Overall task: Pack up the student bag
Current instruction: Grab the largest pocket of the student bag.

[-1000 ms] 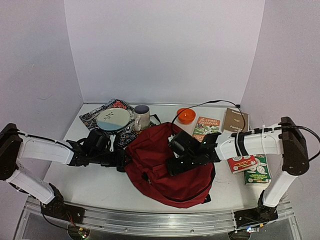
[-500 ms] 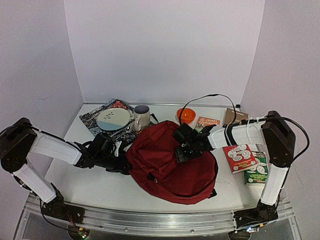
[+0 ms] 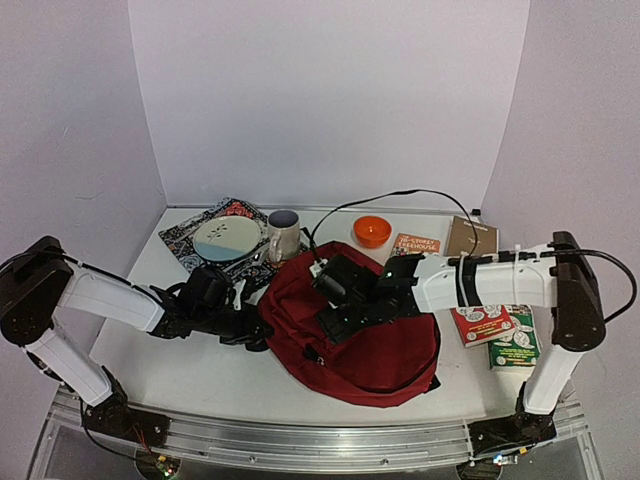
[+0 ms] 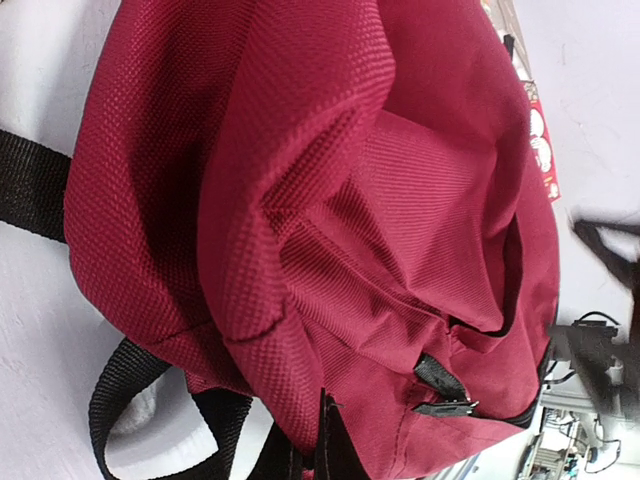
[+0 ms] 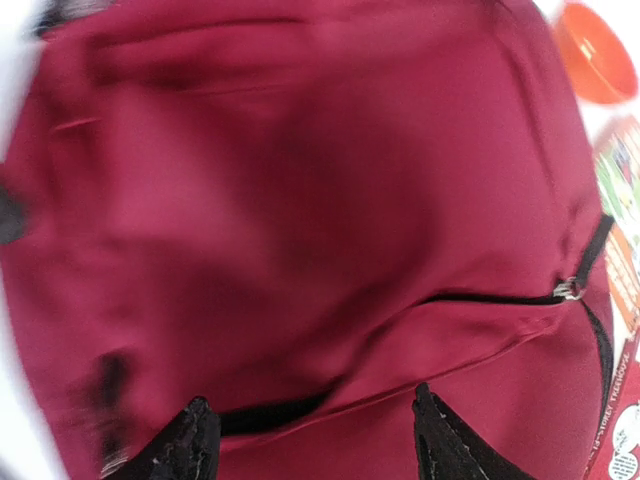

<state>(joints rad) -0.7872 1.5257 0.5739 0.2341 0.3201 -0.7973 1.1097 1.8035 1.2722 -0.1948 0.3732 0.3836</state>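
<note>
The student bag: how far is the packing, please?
Done: nothing visibly; the student bag shows no wide opening. In hand: the left hand is shut at its left edge, seemingly pinching fabric; the open right hand hovers over it. Left: the books, mug and orange bowl lie outside.

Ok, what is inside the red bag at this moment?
Nothing inside can be seen. The student bag shows only its red outer fabric in every view. Its contents, if any, are covered by that fabric.

Pale lilac walls point(image 3: 330, 100), white table point(image 3: 180, 370)
</note>
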